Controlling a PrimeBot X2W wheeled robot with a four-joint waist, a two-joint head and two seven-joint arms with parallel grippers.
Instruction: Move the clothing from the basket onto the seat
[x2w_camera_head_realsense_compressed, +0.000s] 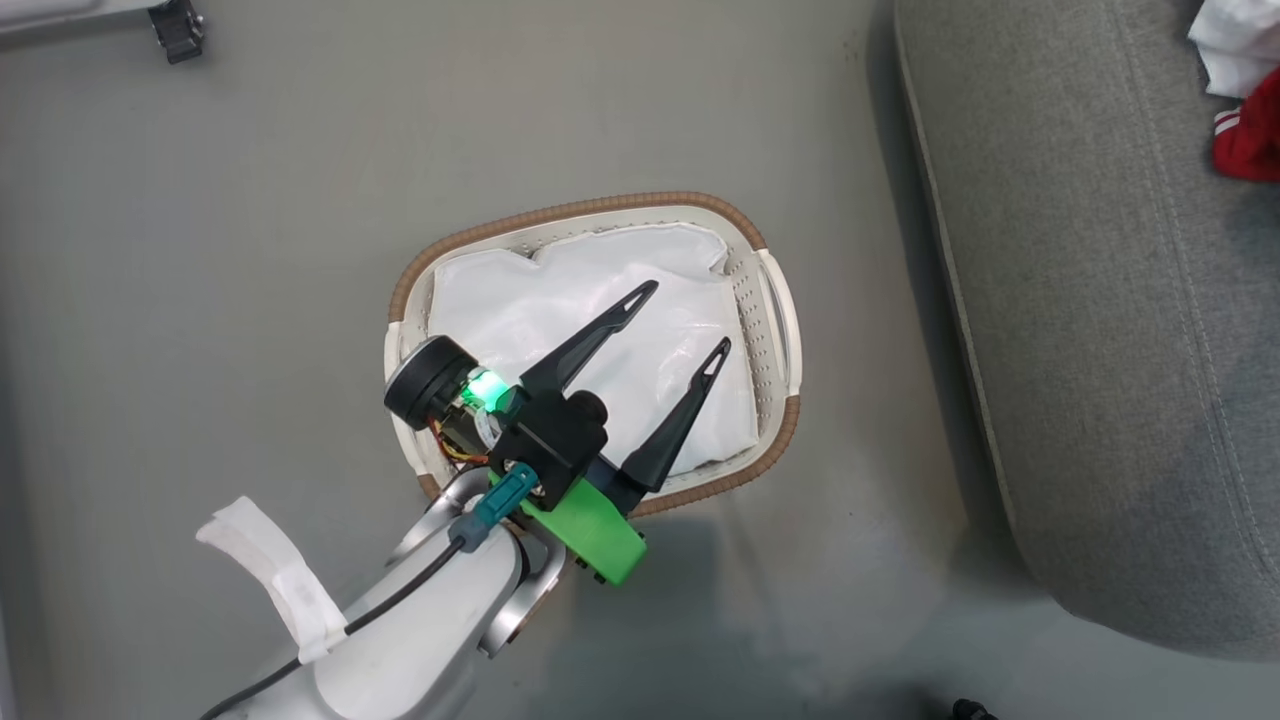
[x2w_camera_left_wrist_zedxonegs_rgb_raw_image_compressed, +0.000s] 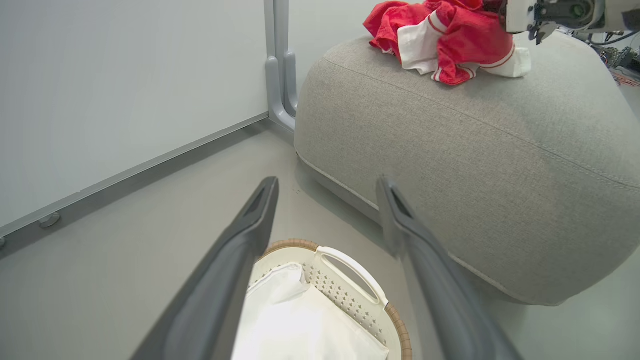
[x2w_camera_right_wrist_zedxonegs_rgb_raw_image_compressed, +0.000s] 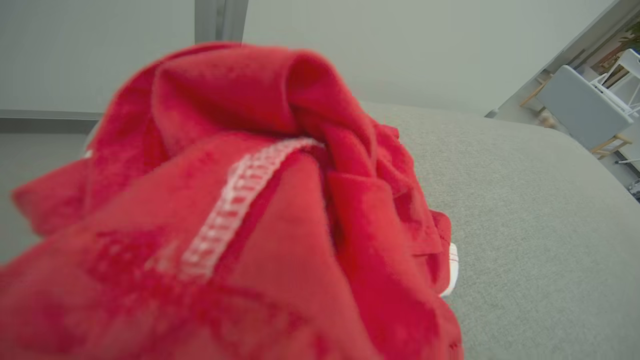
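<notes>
The cream basket (x2w_camera_head_realsense_compressed: 600, 205) with its brown rim stands on the floor, and a flat white lining sheet (x2w_camera_head_realsense_compressed: 560, 310) lies in it. Above it hovers my left gripper (x2w_camera_head_realsense_compressed: 690, 315), open with nothing between the fingers; the left wrist view looks past this gripper (x2w_camera_left_wrist_zedxonegs_rgb_raw_image_compressed: 328, 185) to the basket's handle (x2w_camera_left_wrist_zedxonegs_rgb_raw_image_compressed: 350, 270). The grey seat (x2w_camera_head_realsense_compressed: 1100, 300) lies to the right. Red clothing (x2w_camera_left_wrist_zedxonegs_rgb_raw_image_compressed: 450, 35) with white trim is bunched on top of the seat (x2w_camera_left_wrist_zedxonegs_rgb_raw_image_compressed: 475, 150), with my right arm's wrist (x2w_camera_left_wrist_zedxonegs_rgb_raw_image_compressed: 555, 12) at it. Red fabric (x2w_camera_right_wrist_zedxonegs_rgb_raw_image_compressed: 250, 200) covers my right fingers, which are shut in it.
A pale wall panel with a grey metal post (x2w_camera_left_wrist_zedxonegs_rgb_raw_image_compressed: 280, 65) stands behind the seat. A black caster (x2w_camera_head_realsense_compressed: 178, 30) sits at the far left of the floor. Grey floor (x2w_camera_head_realsense_compressed: 250, 250) surrounds the basket. A grey chair (x2w_camera_right_wrist_zedxonegs_rgb_raw_image_compressed: 580, 105) stands farther off.
</notes>
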